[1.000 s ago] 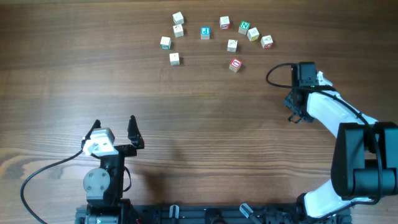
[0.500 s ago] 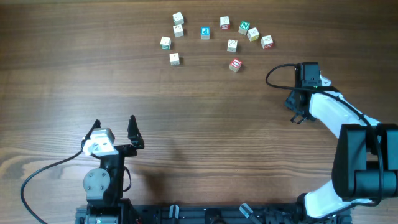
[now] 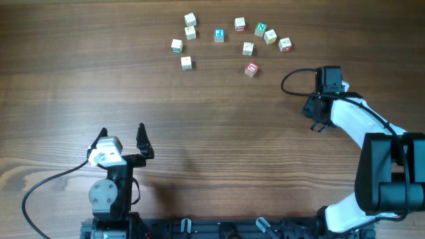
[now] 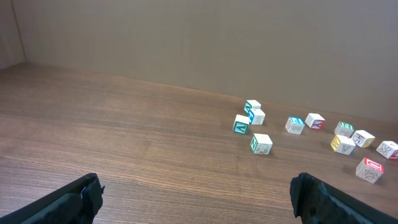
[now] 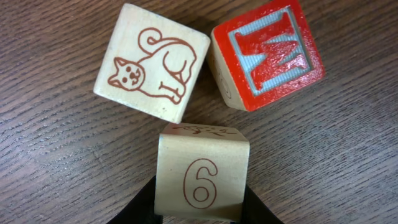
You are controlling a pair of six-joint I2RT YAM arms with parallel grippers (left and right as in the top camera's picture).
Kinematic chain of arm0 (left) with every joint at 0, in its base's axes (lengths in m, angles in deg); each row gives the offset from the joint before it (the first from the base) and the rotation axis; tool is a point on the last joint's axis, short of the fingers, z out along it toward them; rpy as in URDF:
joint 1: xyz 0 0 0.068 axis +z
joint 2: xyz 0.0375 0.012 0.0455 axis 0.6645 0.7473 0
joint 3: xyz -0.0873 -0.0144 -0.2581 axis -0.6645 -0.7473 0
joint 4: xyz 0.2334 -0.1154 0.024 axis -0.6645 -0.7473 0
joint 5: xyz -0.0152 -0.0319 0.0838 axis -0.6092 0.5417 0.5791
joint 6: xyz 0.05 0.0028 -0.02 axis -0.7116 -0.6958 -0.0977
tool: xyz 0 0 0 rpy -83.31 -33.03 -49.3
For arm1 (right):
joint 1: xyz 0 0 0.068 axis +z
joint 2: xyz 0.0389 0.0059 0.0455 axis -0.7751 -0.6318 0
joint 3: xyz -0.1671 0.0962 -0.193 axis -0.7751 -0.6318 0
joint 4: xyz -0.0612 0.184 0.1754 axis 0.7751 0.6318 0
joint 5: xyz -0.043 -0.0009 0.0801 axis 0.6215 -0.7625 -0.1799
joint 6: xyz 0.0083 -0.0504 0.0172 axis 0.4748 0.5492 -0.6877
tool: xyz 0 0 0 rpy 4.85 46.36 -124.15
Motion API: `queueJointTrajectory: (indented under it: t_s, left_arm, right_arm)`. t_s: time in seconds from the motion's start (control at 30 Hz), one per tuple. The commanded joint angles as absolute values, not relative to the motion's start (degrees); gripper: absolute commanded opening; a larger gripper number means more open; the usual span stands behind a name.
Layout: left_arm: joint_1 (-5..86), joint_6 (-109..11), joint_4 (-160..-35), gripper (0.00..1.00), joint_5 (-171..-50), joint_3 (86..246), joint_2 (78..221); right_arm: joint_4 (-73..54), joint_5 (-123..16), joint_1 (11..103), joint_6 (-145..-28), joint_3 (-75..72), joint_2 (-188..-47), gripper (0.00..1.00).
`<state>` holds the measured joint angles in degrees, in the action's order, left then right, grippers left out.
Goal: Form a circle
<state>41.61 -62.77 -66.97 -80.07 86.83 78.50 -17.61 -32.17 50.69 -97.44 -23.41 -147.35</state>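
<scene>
Gripping a pale wooden cube printed with a brown 6 (image 5: 203,178), the right jaws are closed on its lower sides, one black finger (image 5: 142,208) showing on each flank. Just beside that cube, on its far left, lies a pale wooden cube with a brown cat drawing (image 5: 152,62); on its far right lies a red wooden cube with a raised letter (image 5: 268,53). From overhead, the 6 cube is hidden under the white right arm (image 3: 345,116). Well beyond it, a loose scatter of small lettered cubes (image 3: 218,34) sits on the brown wood-grain counter (image 3: 212,133). Well apart, the left jaws stand wide open and empty.
</scene>
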Motion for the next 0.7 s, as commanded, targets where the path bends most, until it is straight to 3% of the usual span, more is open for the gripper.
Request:
queueJointTrajectory:
  t_s: [0.0,0.67]
  left_arm:
    - [41.98,-64.08,-66.91,1.0,-80.74,86.48,78.0]
    - [41.98,-64.06,-66.91,1.0,-80.74,86.48,78.0]
  right_arm:
    - [-17.3,-36.26,50.96,-96.08,-25.09,-148.77,0.27]
    - [-19.38,-31.93,50.78,-96.72,-26.16,-148.77,0.3]
